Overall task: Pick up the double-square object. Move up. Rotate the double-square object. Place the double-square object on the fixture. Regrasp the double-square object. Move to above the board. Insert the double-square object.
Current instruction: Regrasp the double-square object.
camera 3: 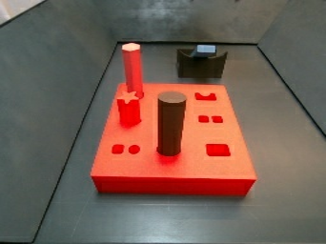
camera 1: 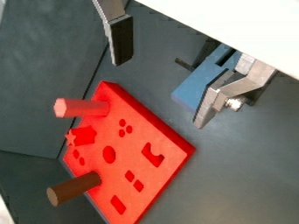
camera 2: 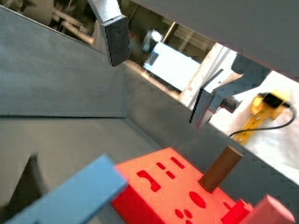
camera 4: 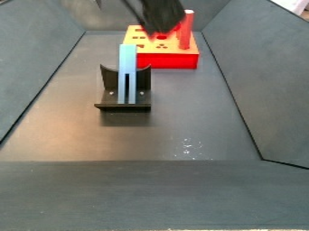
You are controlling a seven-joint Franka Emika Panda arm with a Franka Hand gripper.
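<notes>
Tool point(camera 1: 163, 83) seemingly wide open, holding nothing.

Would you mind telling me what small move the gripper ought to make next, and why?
Probably lower the gripper around the double-square object to regrasp it. The bar leans at a slant in the fixture, the silver fingers hold nothing, and in a wrist view the bar's blue end lies apart from them. The board still waits.
</notes>
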